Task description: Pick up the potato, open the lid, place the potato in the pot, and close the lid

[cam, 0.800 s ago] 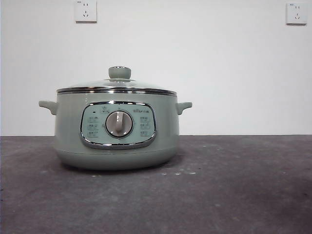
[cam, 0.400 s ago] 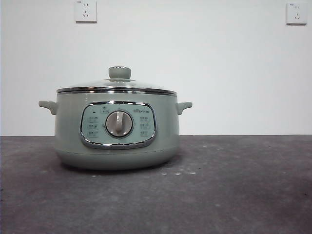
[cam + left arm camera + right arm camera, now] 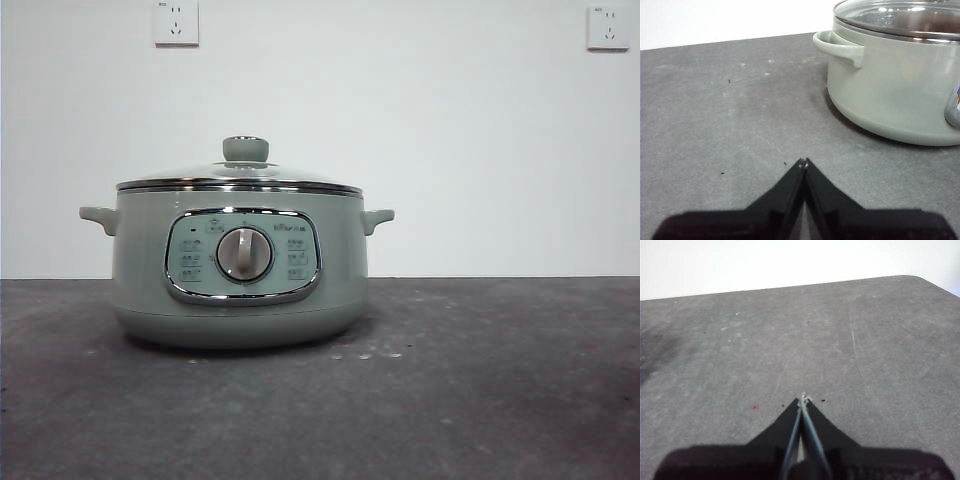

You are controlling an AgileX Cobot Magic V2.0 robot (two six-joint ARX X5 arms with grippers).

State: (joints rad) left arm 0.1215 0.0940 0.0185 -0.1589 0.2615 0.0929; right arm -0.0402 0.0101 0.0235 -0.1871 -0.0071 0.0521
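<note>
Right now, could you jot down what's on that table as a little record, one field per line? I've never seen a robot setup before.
pot: pale green, standing on the grey table, dial facing the front camera
lid: glass, seated on the pot
knob: on top of the lid, nothing gripping it
potato: not visible in any view
left gripper: shut, holding nothing, low over the table beside the pot
right gripper: shut, holding nothing, over bare table

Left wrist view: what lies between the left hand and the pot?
Only bare grey table with a few dark specks separates the left hand, shut, from the pot. The left wrist view shows it.
</note>
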